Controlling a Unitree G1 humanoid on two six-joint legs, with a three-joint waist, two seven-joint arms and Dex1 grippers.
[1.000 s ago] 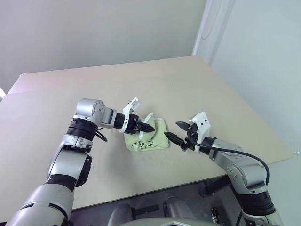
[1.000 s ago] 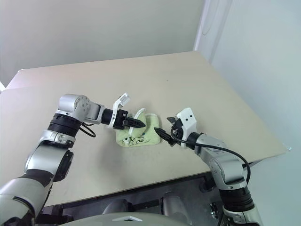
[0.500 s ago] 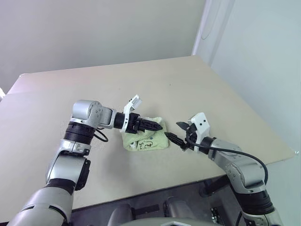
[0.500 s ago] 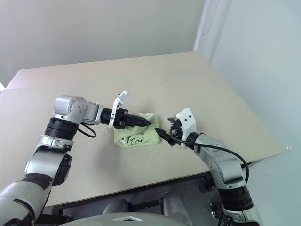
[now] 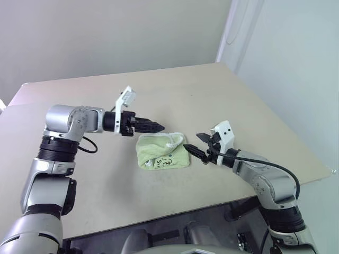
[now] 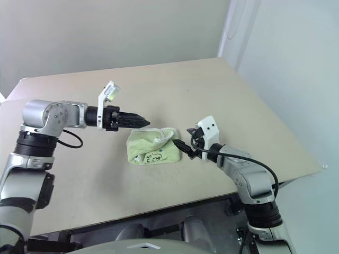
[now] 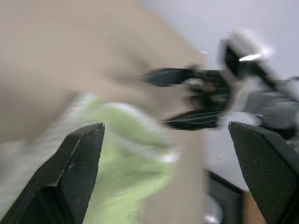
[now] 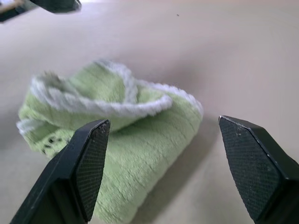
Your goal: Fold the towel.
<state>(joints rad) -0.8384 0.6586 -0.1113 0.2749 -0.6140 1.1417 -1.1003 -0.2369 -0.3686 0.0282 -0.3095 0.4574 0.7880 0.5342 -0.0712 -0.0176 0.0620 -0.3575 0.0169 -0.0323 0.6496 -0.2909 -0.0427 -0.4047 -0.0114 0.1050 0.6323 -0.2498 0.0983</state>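
Observation:
The towel (image 5: pixel 161 151) is a light yellow-green terry cloth with white edging. It lies bunched in a loose fold on the table, the dark marks on its green cloth facing the front edge. My left gripper (image 5: pixel 157 127) hovers just above and to the left of it, open and holding nothing; in its wrist view the towel (image 7: pixel 126 154) sits below its spread fingers (image 7: pixel 70 177). My right gripper (image 5: pixel 194 144) stands open close to the towel's right end, level with it, and the towel (image 8: pixel 140 140) shows between its fingers (image 8: pixel 88 158).
The beige table (image 5: pixel 212 95) stretches far behind the towel. Its front edge runs close below the towel and its right edge lies past my right arm. A pale wall stands behind.
My left gripper has opened, let go of the towel and drawn back up and to the left. The towel has settled onto the table. The right gripper has kept its place.

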